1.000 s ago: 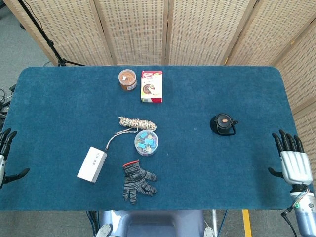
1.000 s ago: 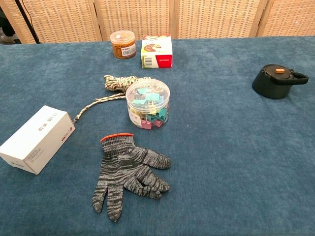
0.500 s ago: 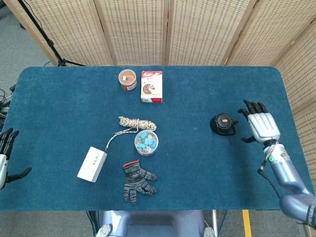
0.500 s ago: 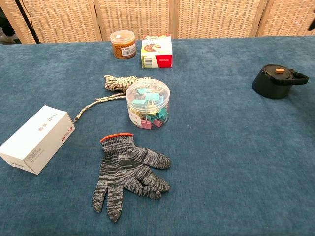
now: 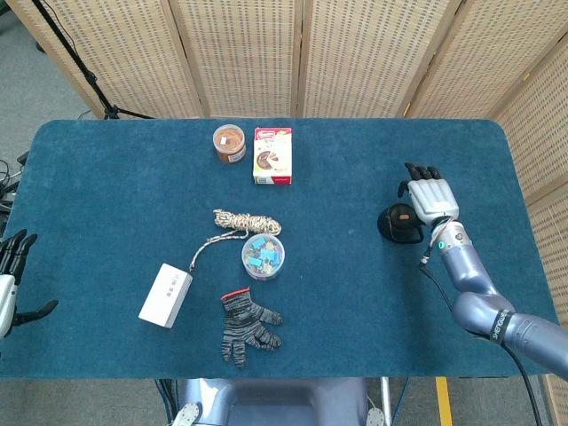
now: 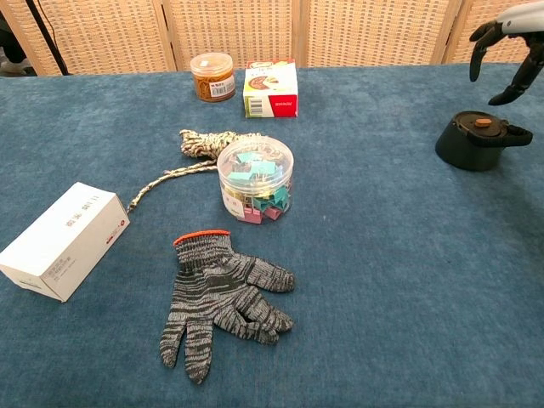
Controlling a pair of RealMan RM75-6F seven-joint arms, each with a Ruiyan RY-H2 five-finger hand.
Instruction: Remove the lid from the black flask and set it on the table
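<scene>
Blue-clothed table (image 5: 115, 177) before wicker screens, with the flask (image 5: 398, 223) standing far right of the clip tub (image 5: 264, 256), lid (image 6: 482, 127) on. Reach step, by the look of it: right hand (image 5: 429, 193) hovering just above and beside the flask, fingers spread, holding nothing. Next, probably lowering onto the lid and closing round it to twist; left hand (image 5: 11, 282) idle and spread at the far left edge.

Right hand (image 5: 432, 194) is out over the tabletop (image 5: 106, 204), fingers spread and empty, forearm angling back toward the near right corner. Left hand (image 5: 9, 284) sits at the far left edge, fingers apart, holding nothing.
</scene>
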